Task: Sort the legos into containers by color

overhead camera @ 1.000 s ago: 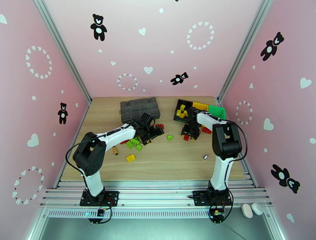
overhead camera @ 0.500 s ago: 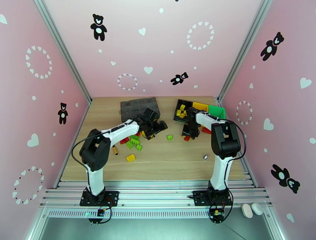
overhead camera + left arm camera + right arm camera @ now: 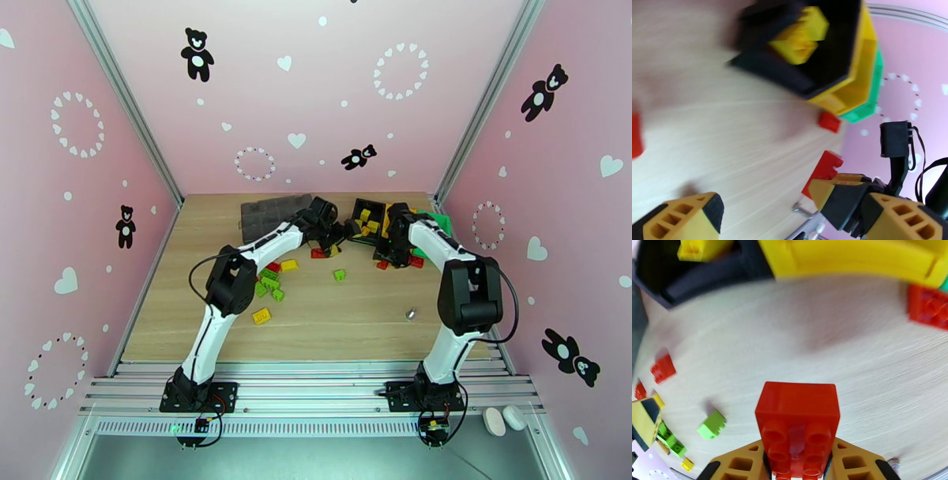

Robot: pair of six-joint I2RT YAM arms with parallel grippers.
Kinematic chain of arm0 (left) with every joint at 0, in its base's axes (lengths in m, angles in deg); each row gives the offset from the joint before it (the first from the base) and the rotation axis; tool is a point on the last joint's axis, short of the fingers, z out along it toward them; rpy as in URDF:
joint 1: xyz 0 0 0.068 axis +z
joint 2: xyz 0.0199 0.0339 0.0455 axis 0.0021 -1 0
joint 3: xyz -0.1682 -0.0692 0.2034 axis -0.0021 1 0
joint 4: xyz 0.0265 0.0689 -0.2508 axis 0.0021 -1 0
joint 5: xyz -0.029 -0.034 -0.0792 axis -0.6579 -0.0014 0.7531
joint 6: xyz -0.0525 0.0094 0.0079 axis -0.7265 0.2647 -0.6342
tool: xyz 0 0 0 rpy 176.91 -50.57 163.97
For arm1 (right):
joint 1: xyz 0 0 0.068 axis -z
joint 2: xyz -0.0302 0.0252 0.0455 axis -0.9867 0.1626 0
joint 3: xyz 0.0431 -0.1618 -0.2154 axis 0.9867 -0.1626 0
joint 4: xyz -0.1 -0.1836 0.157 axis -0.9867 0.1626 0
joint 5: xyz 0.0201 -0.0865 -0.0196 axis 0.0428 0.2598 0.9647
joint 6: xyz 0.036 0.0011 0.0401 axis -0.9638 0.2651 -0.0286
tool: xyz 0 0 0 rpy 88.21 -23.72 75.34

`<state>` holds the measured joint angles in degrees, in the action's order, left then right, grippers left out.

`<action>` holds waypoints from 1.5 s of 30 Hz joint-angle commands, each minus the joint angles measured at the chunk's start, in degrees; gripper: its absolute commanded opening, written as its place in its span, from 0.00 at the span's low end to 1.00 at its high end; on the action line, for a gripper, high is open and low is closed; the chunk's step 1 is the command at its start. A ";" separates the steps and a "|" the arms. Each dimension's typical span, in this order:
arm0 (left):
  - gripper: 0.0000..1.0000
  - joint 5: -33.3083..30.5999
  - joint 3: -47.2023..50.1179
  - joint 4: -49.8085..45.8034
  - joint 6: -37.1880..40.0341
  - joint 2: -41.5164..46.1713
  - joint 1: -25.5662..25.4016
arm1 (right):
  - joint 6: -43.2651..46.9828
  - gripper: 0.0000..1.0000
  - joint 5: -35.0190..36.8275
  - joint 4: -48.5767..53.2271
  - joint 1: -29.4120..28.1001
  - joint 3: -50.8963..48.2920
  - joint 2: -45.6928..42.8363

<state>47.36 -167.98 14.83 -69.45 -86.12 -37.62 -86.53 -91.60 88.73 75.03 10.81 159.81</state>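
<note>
Red brick [image 3: 797, 425], black bin [image 3: 766, 67], yellow bin [image 3: 863, 59] and green bin [image 3: 869, 108] are showing against pale wood-grain table [image 3: 853, 358]; pink walls [image 3: 316, 79] are carrying black bears, white hearts.

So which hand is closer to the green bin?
Right. The right hand, holding a red brick, is a short way from the green bin; the left hand is farther off beside the black bin, with the yellow bin between.

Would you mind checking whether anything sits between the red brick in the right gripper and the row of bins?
Nothing visible does. The red studded brick held in the right gripper faces bare wooden table up to the yellow plastic bin; a loose red brick lies off to one side.
</note>
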 commanded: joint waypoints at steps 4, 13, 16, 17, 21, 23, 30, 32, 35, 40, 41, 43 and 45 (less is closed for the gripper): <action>0.98 5.58 -14.40 -0.06 -5.09 -7.63 -0.56 | 0.72 0.31 3.28 4.36 2.76 12.80 6.22; 0.98 5.79 -18.23 -2.56 -4.58 -9.16 -0.51 | -0.67 0.32 5.72 8.31 5.13 27.90 15.93; 0.98 5.56 -16.84 -2.79 -3.85 -8.21 -0.60 | -1.08 0.40 5.75 9.58 5.67 31.74 18.88; 0.98 5.44 -16.86 -3.24 -3.48 -8.03 -0.58 | -1.08 0.45 5.49 9.90 5.86 32.91 19.71; 0.98 4.36 -16.91 -5.23 -1.65 -7.07 -0.56 | -0.65 0.54 4.77 10.48 5.96 34.86 20.72; 0.98 3.19 -16.80 -6.89 -0.20 -6.31 -0.56 | -0.27 0.56 4.67 10.73 5.96 34.65 20.15; 0.98 -3.07 -13.08 -11.75 5.17 -1.47 -0.64 | 1.62 0.64 4.52 8.72 5.96 26.55 12.85; 0.98 -5.66 -10.81 -13.31 6.49 0.54 -0.74 | 2.27 0.65 3.94 8.12 5.96 23.53 10.59; 0.98 -10.10 -6.07 -15.33 7.86 4.03 -0.76 | 3.00 0.64 2.54 7.15 5.96 18.42 7.36; 0.98 -16.25 4.49 -17.11 8.61 10.70 -0.74 | 3.18 0.62 -0.94 3.95 5.88 8.39 1.67; 0.98 -17.00 6.90 -16.83 8.44 12.17 -0.69 | 3.19 0.62 -1.49 3.58 5.72 6.89 0.98; 0.98 -18.62 12.35 -15.72 8.14 15.11 -0.69 | 3.51 0.61 -2.38 2.96 4.95 3.77 -0.43; 0.98 -19.94 17.32 -14.46 7.58 18.09 -0.75 | 4.04 0.62 -2.55 2.47 3.48 1.44 -1.40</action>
<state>31.93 -155.24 0.21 -62.39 -71.63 -37.84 -83.58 -92.19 92.69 80.15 14.98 160.96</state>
